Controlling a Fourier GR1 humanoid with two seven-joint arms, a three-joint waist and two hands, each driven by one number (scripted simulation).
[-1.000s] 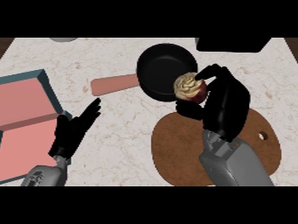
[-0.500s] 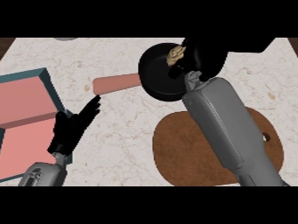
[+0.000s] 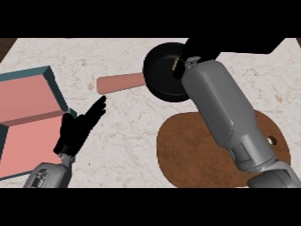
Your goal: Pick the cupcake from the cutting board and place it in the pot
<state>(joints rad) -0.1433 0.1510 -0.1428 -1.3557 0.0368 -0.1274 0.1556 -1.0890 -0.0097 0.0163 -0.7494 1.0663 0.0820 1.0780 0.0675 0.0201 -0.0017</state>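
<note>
One counter [image 3: 114,57] carries one brown cutting board [image 3: 192,163] at its near right, one teal tray [image 3: 51,84] at its left edge and one black pot [image 3: 162,81] near the far edge. There are two hands. The left hand [image 3: 80,128] is held open beside the tray, unchanged. The right hand [image 3: 198,54] has reached farther over the pot than half a second ago. The forearm now hides it, so I cannot tell its grip. Of the single cupcake [image 3: 177,66], only a pale sliver shows over the pot.
</note>
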